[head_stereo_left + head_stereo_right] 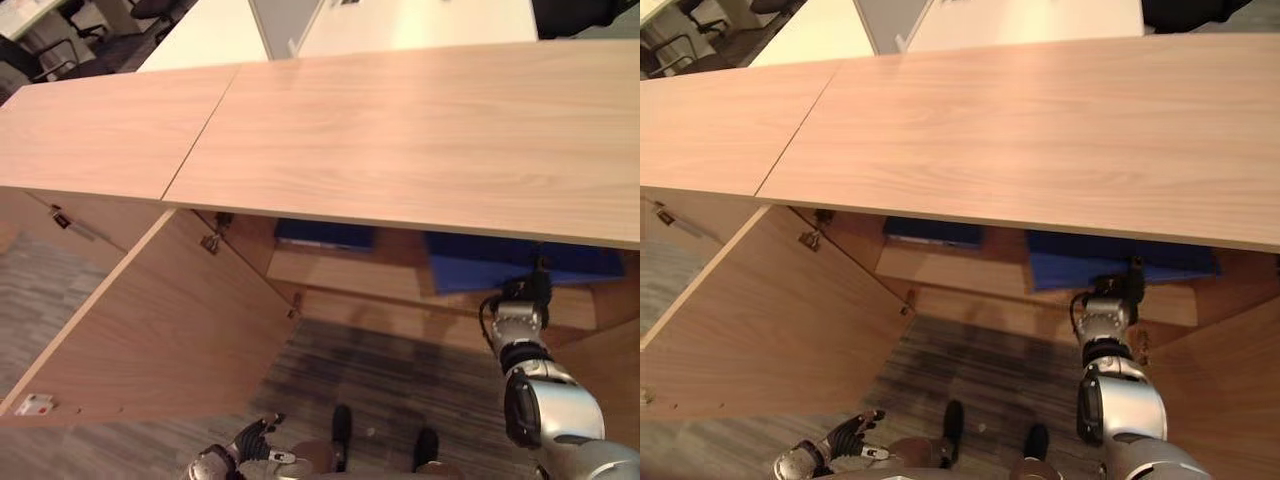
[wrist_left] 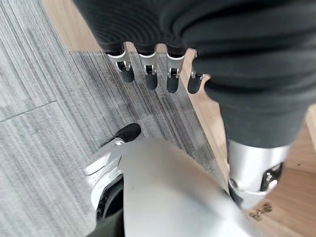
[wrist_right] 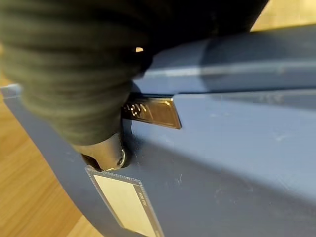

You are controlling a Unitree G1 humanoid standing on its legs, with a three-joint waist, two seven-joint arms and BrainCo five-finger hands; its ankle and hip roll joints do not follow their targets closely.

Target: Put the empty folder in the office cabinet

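Blue folder at centre right of the frame, tilted at the cabinet shelf beneath the long wood-grain cabinet top. Seen close in the right wrist view: matte blue cover, pale blank label pocket on the spine, small metal plate with print too blurred to read. Second blue folder further left on the same shelf. Cabinet door swung open at lower left; grey striped carpet below. White desks along the top edge. Right hand reaching to the folder's edge, fingers other than the thumb hidden, grip impossible to tell. Left hand at the bottom edge, fingers relaxed, empty.
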